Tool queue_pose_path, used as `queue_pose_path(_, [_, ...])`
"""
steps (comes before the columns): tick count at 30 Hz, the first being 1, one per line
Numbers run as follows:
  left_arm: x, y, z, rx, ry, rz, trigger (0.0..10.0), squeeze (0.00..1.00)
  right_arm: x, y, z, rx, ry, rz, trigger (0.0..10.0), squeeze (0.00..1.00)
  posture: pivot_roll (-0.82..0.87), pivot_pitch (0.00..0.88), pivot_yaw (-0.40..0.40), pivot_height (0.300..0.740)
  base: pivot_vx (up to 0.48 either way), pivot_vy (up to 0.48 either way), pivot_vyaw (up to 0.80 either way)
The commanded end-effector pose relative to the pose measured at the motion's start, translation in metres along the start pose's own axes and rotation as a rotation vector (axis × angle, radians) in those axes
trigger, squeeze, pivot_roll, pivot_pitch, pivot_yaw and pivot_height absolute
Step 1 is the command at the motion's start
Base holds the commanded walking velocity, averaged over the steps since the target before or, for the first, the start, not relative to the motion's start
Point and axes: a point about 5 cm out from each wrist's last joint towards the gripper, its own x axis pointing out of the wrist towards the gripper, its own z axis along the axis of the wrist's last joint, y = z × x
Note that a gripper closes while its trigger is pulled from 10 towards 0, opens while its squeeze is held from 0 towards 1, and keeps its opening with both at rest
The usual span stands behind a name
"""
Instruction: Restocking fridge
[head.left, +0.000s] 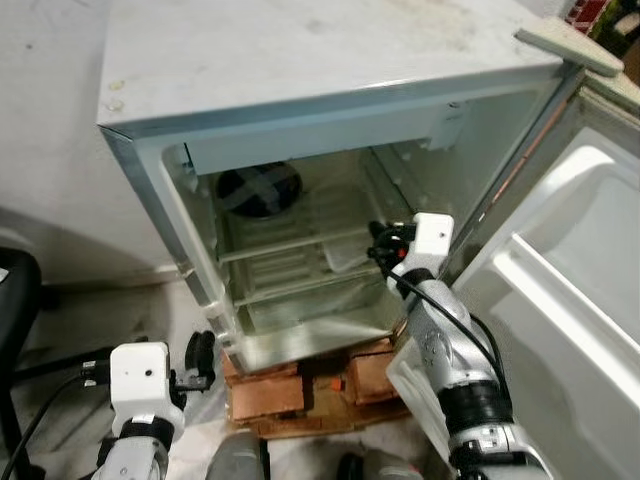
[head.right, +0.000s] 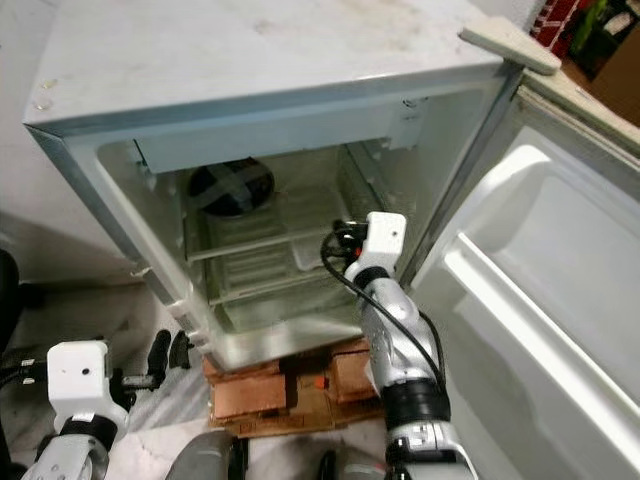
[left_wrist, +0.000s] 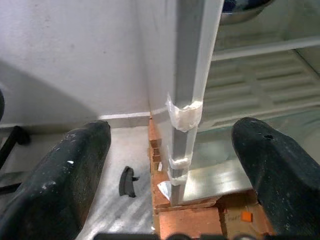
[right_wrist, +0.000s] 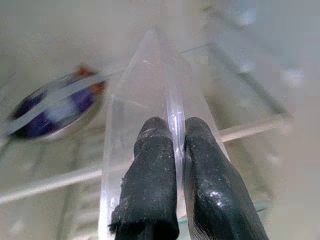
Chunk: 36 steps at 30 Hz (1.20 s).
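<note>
Inside the open fridge (head.left: 300, 130), which stands on a stack of bricks (head.left: 300, 385), the right gripper (right_wrist: 176, 150) reaches past the right wall and holds a clear plastic container (right_wrist: 150, 100). Its two black fingers (right_wrist: 150, 150) are pressed together on the thin upper rim of that container, pinching the edge between them. The container sits on the wire shelf (head.left: 290, 245) in the fridge's right half, near the open front. A dark round bowl (head.left: 258, 188) rests further back on the left side of the fridge, well apart from the container. Judging by its see-through walls, the container looks light, thin and somewhat flexible, and probably slippery, so a rim pinch may let it swing or slide; a hold low on the rim near a corner seems steadier. The fridge door (head.left: 570, 290) hangs wide open to the right of the fridge. The left gripper (left_wrist: 170, 165) waits low beside the fridge's front left corner, fingers spread wide and holding nothing, with the taped corner post (left_wrist: 185, 110) between them.
</note>
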Motion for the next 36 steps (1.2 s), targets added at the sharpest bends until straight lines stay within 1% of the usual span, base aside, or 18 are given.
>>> queue_pose_path(1, [-0.003,0.002,0.002,0.009,0.002,0.008,10.0,0.0,0.002,0.0,0.0,0.003,-0.006,-0.019,10.0,0.0,0.25,0.208,-0.039,0.74,0.0,0.0,0.0])
queue_pose_path(2, [-0.004,0.003,0.002,0.012,0.004,0.01,10.0,0.0,0.007,0.002,0.001,0.019,-0.009,-0.04,10.0,0.0,0.26,0.214,-0.041,0.74,0.0,0.0,0.0])
queue_pose_path(3, [-0.007,0.004,0.002,0.016,0.009,0.018,10.0,0.0,0.015,0.007,0.004,0.055,-0.013,-0.076,10.0,0.0,0.27,0.226,-0.045,0.74,0.0,0.0,0.0])
queue_pose_path(5, [-0.009,0.004,0.002,0.017,0.01,0.021,10.0,0.0,0.017,0.008,0.005,0.066,-0.015,-0.086,10.0,0.0,0.27,0.226,-0.045,0.74,0.0,0.0,0.0])
queue_pose_path(6, [-0.012,0.004,0.002,0.016,0.014,0.028,10.0,0.0,0.023,0.012,0.006,0.083,-0.011,-0.088,10.0,0.0,0.28,0.238,-0.047,0.74,0.0,0.0,0.0])
queue_pose_path(9, [-0.014,0.004,0.001,0.016,0.02,0.032,10.0,0.0,0.026,0.015,0.005,0.1,-0.005,-0.088,10.0,0.0,0.3,0.251,-0.05,0.74,0.0,0.0,0.0])
queue_pose_path(14, [-0.022,0.004,0.001,0.028,0.038,0.044,10.0,0.0,0.042,0.031,0.004,0.224,0.046,-0.095,10.0,0.0,0.33,0.28,-0.055,0.74,0.0,0.0,0.0])
queue_pose_path(18, [-0.024,0.005,0.003,0.031,0.038,0.051,10.0,0.0,0.047,0.039,0.005,0.257,0.063,-0.09,10.0,0.0,0.34,0.288,-0.061,0.74,0.0,0.0,0.0])
queue_pose_path(22, [-0.029,0.008,0.005,0.034,0.043,0.079,10.0,0.0,0.054,0.038,0.006,0.369,0.116,-0.128,10.0,0.0,0.38,0.301,-0.073,0.74,0.0,0.0,0.0])
queue_pose_path(26, [-0.034,0.009,0.004,0.035,0.052,0.097,10.0,0.0,0.058,0.035,0.012,0.445,0.117,-0.172,10.0,0.0,0.39,0.307,-0.079,0.74,0.0,0.0,0.0])
queue_pose_path(27, [-0.034,0.009,0.004,0.034,0.055,0.1,10.0,0.0,0.059,0.036,0.014,0.48,0.112,-0.168,10.0,0.0,0.39,0.307,-0.08,0.74,0.0,0.0,0.0])
queue_pose_path(28, [-0.035,0.009,0.004,0.034,0.056,0.101,10.0,0.0,0.06,0.037,0.015,0.518,0.11,-0.169,10.0,0.3,0.39,0.307,-0.082,0.74,0.0,0.0,0.0])
queue_pose_path(29, [-0.035,0.008,0.004,0.033,0.057,0.101,10.0,0.0,0.06,0.038,0.016,0.546,0.11,-0.171,10.0,1.0,0.39,0.307,-0.084,0.74,0.0,0.0,0.0])
queue_pose_path(30, [-0.034,0.007,0.004,0.032,0.057,0.102,10.0,0.0,0.061,0.039,0.018,0.565,0.111,-0.179,10.0,1.0,0.39,0.307,-0.085,0.74,0.0,0.0,0.0])
queue_pose_path(32, [-0.033,0.006,0.005,0.031,0.055,0.103,10.0,0.0,0.064,0.043,0.025,0.648,0.089,-0.143,10.0,1.0,0.38,0.304,-0.086,0.74,0.0,0.0,0.0])
queue_pose_path(33, [-0.032,0.006,0.005,0.03,0.054,0.103,10.0,0.0,0.066,0.046,0.029,0.668,0.075,-0.12,10.0,1.0,0.38,0.301,-0.087,0.74,0.0,0.0,0.0])
queue_pose_path(35, [-0.029,0.005,0.005,0.029,0.051,0.101,10.0,0.0,0.069,0.049,0.038,0.661,0.042,-0.068,10.0,1.0,0.37,0.297,-0.088,0.74,0.0,0.0,0.0])
queue_pose_path(36, [-0.028,0.004,0.005,0.028,0.048,0.1,10.0,0.0,0.07,0.049,0.043,0.631,0.025,-0.034,10.0,1.0,0.37,0.292,-0.09,0.74,0.0,0.0,0.0])
